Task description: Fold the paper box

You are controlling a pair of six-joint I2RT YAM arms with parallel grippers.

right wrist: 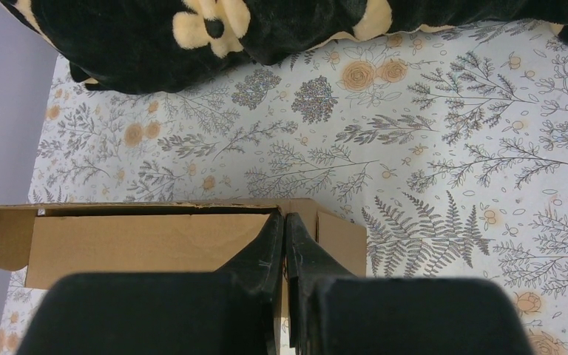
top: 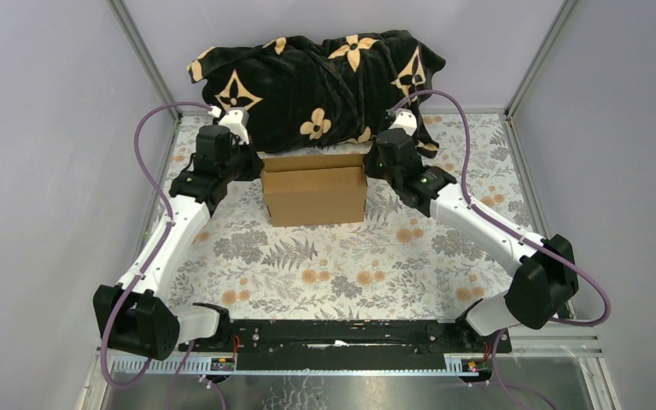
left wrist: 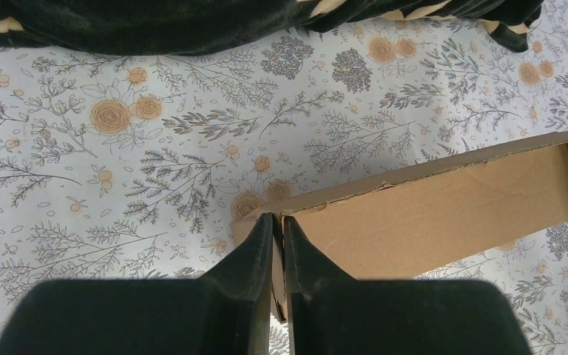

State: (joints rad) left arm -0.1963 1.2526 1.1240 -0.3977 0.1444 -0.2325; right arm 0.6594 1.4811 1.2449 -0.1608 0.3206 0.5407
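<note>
Floral cloth (top: 325, 265); left fingers (left wrist: 255, 255) pinch paper box (top: 316, 195) left wall, right fingers (right wrist: 266, 248) pinch right wall.

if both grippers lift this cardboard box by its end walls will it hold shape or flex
Probably light: the paper box is thin corrugated cardboard, open on top. Its walls likely flex, being folded panels with no tape showing. With the left gripper and right gripper each pinching one thin end wall, it may twist or sag.

paper box (left wrist: 444, 214) cropped right, blanket (left wrist: 155, 22) cropped above
</note>
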